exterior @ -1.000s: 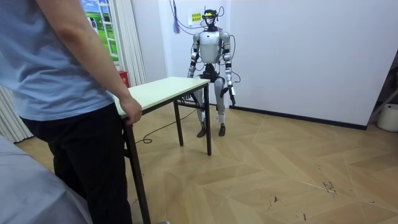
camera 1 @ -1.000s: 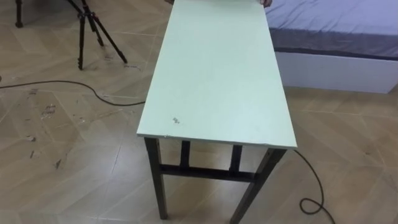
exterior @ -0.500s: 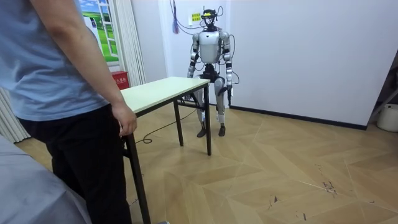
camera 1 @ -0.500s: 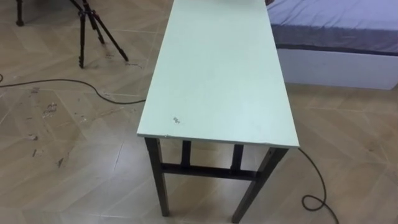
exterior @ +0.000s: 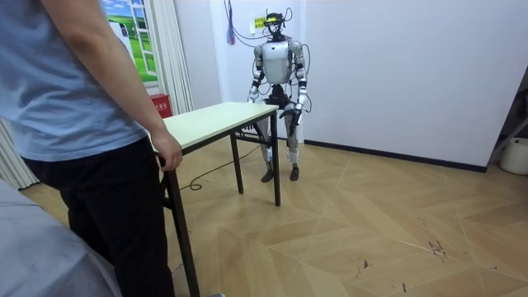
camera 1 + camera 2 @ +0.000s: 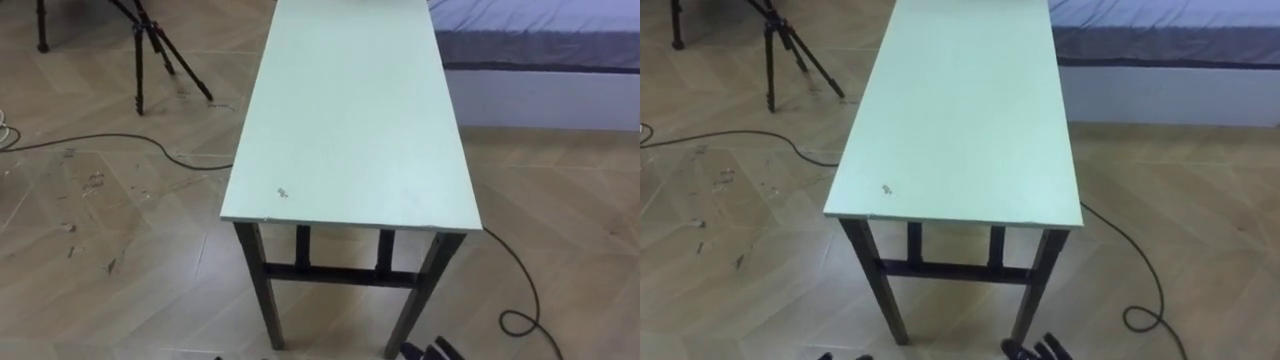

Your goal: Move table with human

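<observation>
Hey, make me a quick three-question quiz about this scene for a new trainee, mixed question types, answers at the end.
1. True or false: the robot's right hand is gripping the table.
2. What stands on the floor on the robot's left of the table? A) tripod B) chair C) bucket
3. Where is the person's hand?
Key: 1 false, it is short of the near end; 2 A; 3 at the table's far corner.
</observation>
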